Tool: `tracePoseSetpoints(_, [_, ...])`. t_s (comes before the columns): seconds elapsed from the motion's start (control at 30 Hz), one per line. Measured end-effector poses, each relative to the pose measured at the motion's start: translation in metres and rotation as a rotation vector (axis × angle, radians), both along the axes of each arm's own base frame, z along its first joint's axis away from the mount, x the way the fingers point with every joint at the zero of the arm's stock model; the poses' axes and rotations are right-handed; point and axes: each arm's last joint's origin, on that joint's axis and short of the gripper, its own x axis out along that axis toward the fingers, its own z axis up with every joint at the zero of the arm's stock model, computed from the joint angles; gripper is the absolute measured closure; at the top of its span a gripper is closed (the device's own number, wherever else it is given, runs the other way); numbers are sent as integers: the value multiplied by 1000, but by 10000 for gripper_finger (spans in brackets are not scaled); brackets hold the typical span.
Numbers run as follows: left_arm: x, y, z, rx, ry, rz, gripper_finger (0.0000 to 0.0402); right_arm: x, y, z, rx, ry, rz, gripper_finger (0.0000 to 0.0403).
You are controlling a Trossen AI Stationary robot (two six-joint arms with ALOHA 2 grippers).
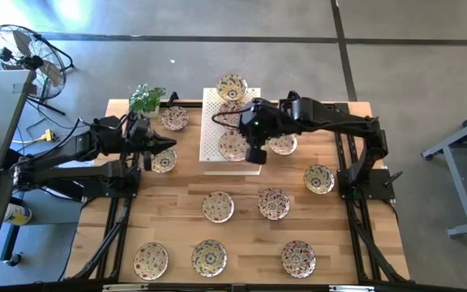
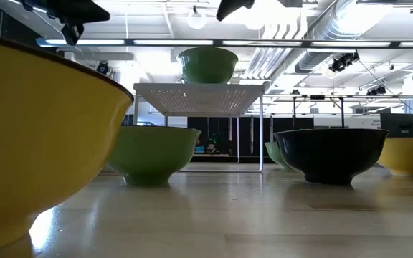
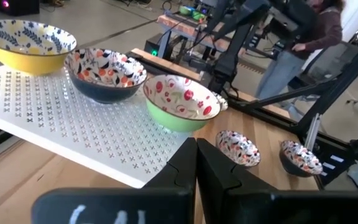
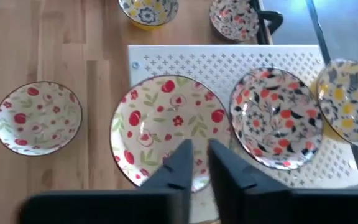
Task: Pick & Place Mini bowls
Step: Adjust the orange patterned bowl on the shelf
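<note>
- The cherry-patterned mini bowl (image 4: 169,127) sits on the white perforated block (image 4: 185,62), touching its neighbour bowl (image 4: 275,118) (a nudge could shove both).
- The right gripper (image 4: 194,163) hovers over its near rim, fingers narrowly apart, grasping nothing; descending there could tip it.
- The left gripper (image 3: 196,163) waits clenched beside the block.

No legible text, label, brand, number or sign was found in any view. Faint pale marks stood on the dark housing of the left gripper (image 3: 196,163), too blurred to read. The white perforated block (image 4: 229,65) carried only a pattern of small cross-shaped holes, no lettering. The mini bowls (image 4: 169,127) on that block bore floral decoration only, without writing.
</note>
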Motion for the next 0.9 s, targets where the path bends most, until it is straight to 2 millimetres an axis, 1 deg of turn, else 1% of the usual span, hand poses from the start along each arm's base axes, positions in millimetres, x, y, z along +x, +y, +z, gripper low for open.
tracePoseSetpoints(0.07, [3, 1, -1, -4, 13, 0, 401, 2, -2, -2, 8, -12, 14, 395])
tracePoseSetpoints(0.13, [5, 1, -2, -6, 24, 0, 401, 5, -3, -6, 10, -60, 14, 387])
tracePoseSetpoints(0.2, [7, 2, -3, -9, 34, 0, 401, 5, -5, -16, 21, -99, 10, 383])
tracePoseSetpoints(0.27, [9, 2, -4, -11, 41, 1, 401, 0, -9, -26, 38, -166, -16, 391])
tracePoseSetpoints(0.33, [10, 3, -4, -12, 44, 3, 401, -9, -16, -35, 69, -250, -56, 399])
tracePoseSetpoints(0.43, [11, 3, -4, -12, 46, 3, 401, -28, -32, -39, 137, -380, -150, 396])
tracePoseSetpoints(0.53, [12, 3, -5, -16, 48, 4, 401, -48, -46, -42, 182, -419, -231, 400])
tracePoseSetpoints(0.57, [12, 3, -5, -17, 50, 4, 401, -53, -50, -43, 187, -423, -250, 401])
tracePoseSetpoints(0.63, [14, 4, -6, -18, 58, 6, 401, -57, -61, -44, 192, -434, -276, 401])
tracePoseSetpoints(0.77, [17, 6, -8, -16, 77, 38, 401, -45, -88, -51, 220, -439, -276, 402])
tracePoseSetpoints(0.9, [21, 7, -8, -13, 75, 45, 401, -27, -110, -56, 177, -369, -266, 402])
